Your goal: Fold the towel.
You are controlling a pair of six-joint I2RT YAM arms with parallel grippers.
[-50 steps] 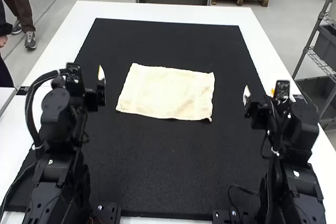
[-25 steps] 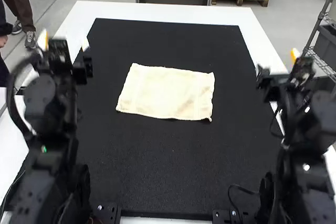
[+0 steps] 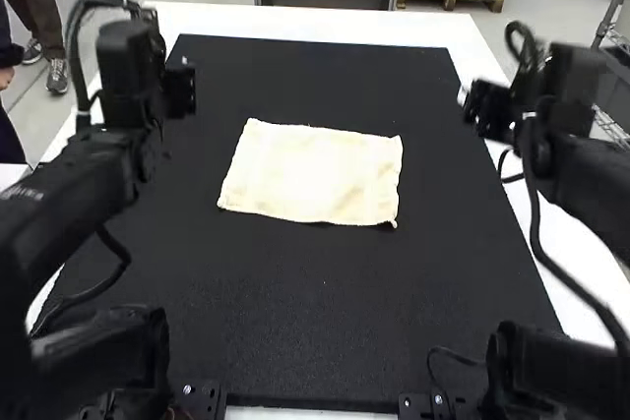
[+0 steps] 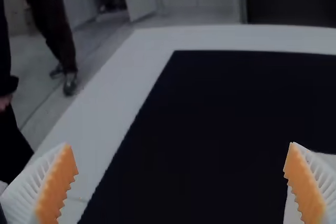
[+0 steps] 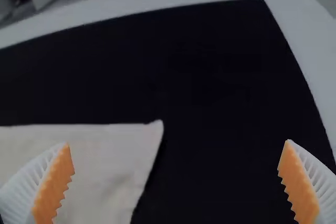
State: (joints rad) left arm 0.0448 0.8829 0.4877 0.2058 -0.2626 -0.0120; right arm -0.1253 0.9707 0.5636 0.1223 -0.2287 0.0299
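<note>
The left gripper (image 3: 180, 91) was open, its white ribbed fingers (image 4: 29, 188) spread wide with a broad gap between the orange pads (image 4: 59, 184). The right gripper (image 3: 484, 108) was open as well — its own ribbed fingers (image 5: 313, 174) stood far from each other, the orange pads (image 5: 55, 186) facing across the space.

The towel (image 3: 311, 172), cream-coloured, lay between the two grippers and closer to the arm bases than either of them. From the left gripper it was off to the right; from the right gripper it was off to the left, and both grippers were apart from it. It lay flat in a roughly rectangular shape, its edges slightly wavy, with a small nub at the near corner on the right gripper's side. Whether it was a single layer could not be told.

In the right wrist view, one corner of the towel showed past the fingers, its surface faintly creased. In the left wrist view, a pale piece of it showed behind one finger.

Beneath the towel was a black mat (image 3: 325, 312) — it covered much of the white worktop (image 3: 345, 20), whose border ran beyond both grippers at the far end.
</note>
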